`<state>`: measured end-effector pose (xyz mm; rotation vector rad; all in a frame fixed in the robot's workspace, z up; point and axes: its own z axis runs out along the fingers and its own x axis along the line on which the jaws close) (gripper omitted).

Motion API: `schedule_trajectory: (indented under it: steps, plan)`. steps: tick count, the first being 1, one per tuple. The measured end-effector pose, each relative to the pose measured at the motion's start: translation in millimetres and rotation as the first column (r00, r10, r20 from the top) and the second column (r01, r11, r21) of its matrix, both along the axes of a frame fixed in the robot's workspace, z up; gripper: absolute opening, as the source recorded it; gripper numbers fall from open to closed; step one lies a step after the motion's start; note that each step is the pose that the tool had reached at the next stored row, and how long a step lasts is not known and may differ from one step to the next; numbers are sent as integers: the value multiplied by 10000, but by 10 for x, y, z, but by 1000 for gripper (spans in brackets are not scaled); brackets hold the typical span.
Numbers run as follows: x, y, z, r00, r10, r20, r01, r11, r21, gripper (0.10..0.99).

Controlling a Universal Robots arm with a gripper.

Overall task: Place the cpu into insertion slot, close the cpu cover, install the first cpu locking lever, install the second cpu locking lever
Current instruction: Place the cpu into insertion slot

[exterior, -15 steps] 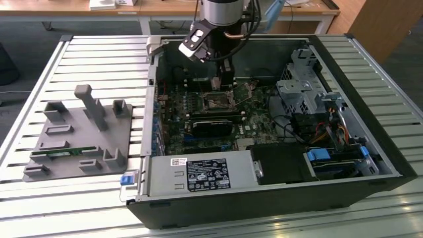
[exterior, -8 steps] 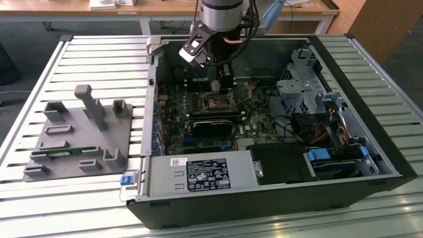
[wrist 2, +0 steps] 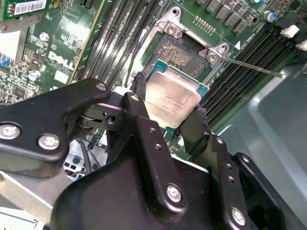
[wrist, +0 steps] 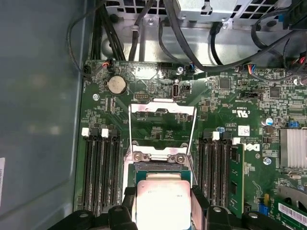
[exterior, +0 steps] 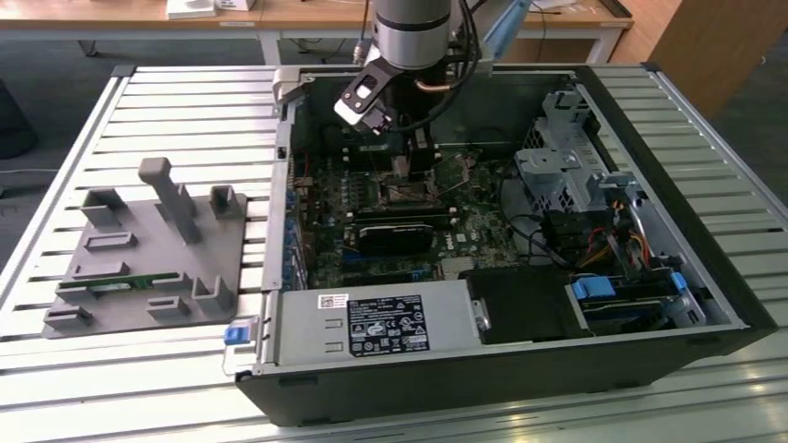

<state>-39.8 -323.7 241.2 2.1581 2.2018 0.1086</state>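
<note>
My gripper (wrist 2: 171, 102) is shut on the cpu (wrist 2: 169, 90), a flat square chip with a tan-silver face pinched at two opposite edges by the black fingers (wrist 2: 144, 120). The cpu hangs just above the insertion slot (wrist 2: 184, 53), whose dark pin grid shows past the chip's edge. In the first wrist view the cpu (wrist: 161, 197) sits between the fingers over the insertion slot (wrist: 160, 167). The cpu cover (wrist: 140, 108) stands swung open beyond the slot. In the exterior view the gripper (exterior: 404, 166) is inside the computer case over the insertion slot (exterior: 404, 192).
A thin metal locking lever (wrist 2: 254, 67) sticks out beside the socket. Memory slots (wrist: 100, 167) flank the socket on both sides. Cables (wrist: 192, 43) and a drive cage (exterior: 560, 166) crowd the case. A grey fixture plate (exterior: 148, 249) lies on the table at the exterior view's left.
</note>
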Motion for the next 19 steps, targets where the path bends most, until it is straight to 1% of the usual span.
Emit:
schedule_trajectory:
  steps: [5, 17, 19]
  plan:
    - [-1, 0, -61, 9999, -110, 0, 110, 9999, 1, 537]
    - [-4, 1, -262, 9999, -113, 0, 113, 9999, 1, 537]
    - [-13, 0, -277, 9999, -116, 0, 116, 9999, 0, 537]
